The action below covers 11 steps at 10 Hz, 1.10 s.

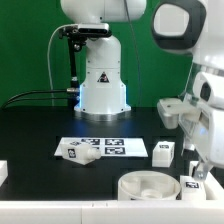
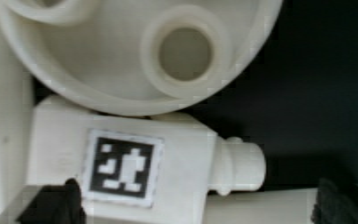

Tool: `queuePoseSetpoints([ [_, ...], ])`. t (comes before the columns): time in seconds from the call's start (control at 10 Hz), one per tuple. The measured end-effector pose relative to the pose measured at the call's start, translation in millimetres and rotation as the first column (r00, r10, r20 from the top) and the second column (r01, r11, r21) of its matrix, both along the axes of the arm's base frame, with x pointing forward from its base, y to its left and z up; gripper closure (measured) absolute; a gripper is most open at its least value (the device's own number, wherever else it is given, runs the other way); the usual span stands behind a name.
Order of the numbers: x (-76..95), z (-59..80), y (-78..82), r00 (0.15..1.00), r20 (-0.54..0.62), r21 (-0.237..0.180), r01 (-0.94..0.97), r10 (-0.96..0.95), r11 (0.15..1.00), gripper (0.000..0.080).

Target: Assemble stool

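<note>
A green backdrop [image 1: 30, 50] fills the exterior view from nine to twelve o'clock; a black tabletop [image 1: 30, 125] spreads towards six.

Lab: green backdrop [image 1: 28, 50], marker board [image 1: 108, 147].

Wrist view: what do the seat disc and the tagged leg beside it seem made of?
Seat disc: probably moulded white plastic, smooth and faintly glossy, judging by its rounded socket rim and soft highlights. Leg: apparently the same white plastic, matt, with rounded edges and a stepped peg end. Its tag: a flat black-and-white print, likely a sticker, but too blurred to be sure.
</note>
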State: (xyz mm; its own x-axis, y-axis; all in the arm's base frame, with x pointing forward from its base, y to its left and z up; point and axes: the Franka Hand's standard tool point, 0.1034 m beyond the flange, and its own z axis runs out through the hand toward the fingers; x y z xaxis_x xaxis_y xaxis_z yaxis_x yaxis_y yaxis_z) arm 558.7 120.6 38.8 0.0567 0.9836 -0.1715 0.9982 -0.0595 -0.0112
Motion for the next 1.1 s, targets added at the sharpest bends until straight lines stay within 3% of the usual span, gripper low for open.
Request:
queuePoseSetpoints([
  [0.6,1.2,-5.9,3.4,1.000,0.019,0.025,-0.010,0.009,1.000,0.0150],
  [0.9,-15.5,-5.6,3.7,1.000,0.011,0.026,-0.020,0.019,0.999,0.0150],
  [1.1,-16.1,-4.5,3.7,1.000,0.010,0.025,-0.021,0.021,0.999,0.0150],
])
